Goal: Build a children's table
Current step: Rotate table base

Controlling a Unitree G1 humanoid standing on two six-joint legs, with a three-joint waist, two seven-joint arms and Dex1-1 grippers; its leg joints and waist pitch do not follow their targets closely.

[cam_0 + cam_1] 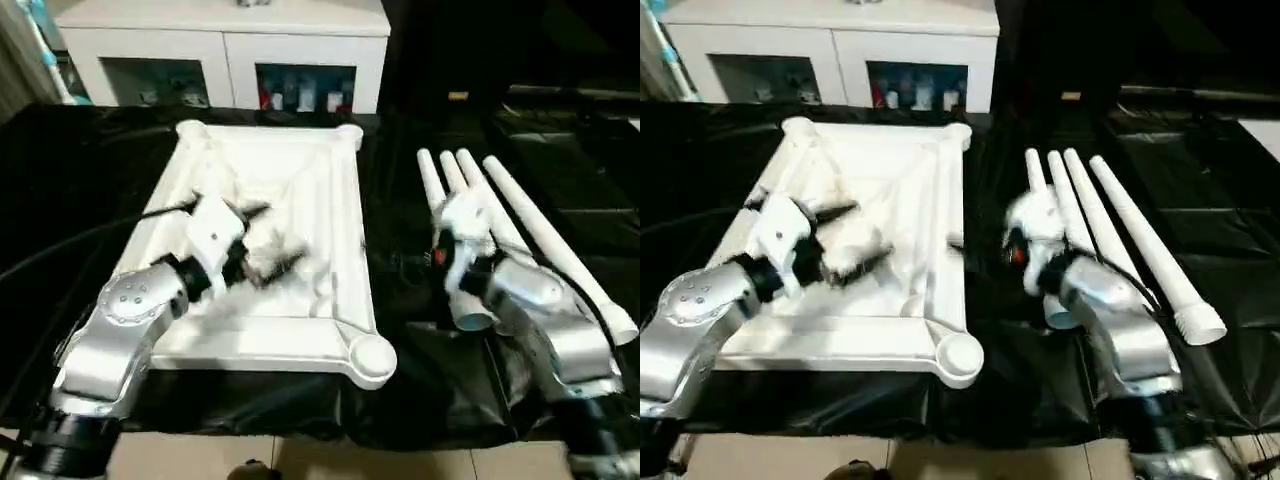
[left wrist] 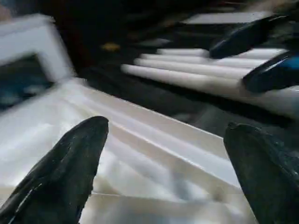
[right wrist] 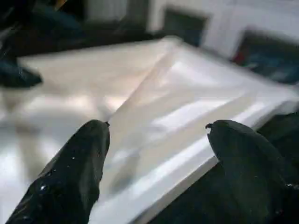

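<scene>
White rimmed table top [image 1: 330,215] underside-up beside four loose tapered legs [image 1: 530,235]

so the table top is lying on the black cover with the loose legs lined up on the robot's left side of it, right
Not quite. The table top does lie on the black cover, but the loose legs are lined up on the robot's right side of it, not the left. The left eye view shows them beside the right gripper.
</scene>
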